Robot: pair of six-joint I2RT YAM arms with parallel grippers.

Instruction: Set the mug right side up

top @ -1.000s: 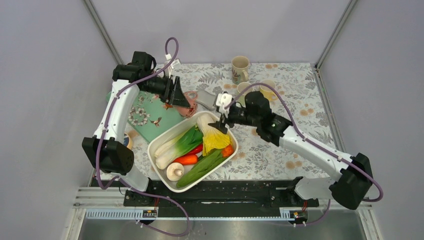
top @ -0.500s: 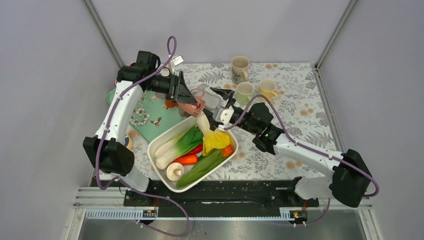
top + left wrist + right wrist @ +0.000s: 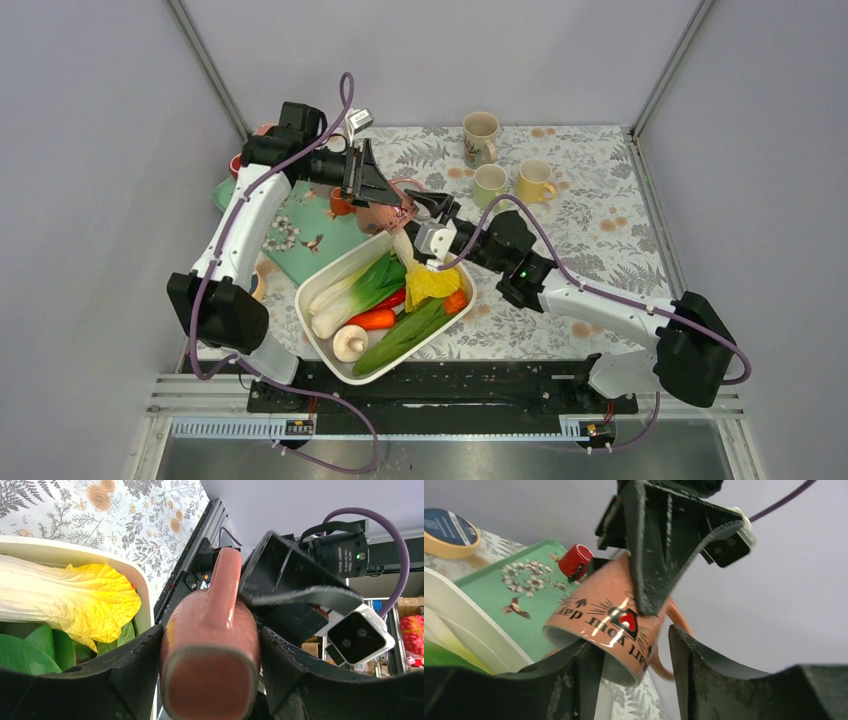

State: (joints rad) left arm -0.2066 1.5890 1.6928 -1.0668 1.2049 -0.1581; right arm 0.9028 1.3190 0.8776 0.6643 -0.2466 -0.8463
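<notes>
Above the table, left claw clamps the mug (right claw gapes at its rim); early release could drop it.

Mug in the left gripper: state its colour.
The mug is salmon pink with black lettering, clearest in the right wrist view.

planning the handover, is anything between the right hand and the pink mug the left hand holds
Nothing visible. The right hand is open, fingers either side of the salmon-pink ceramic mug held by the left hand.
</notes>
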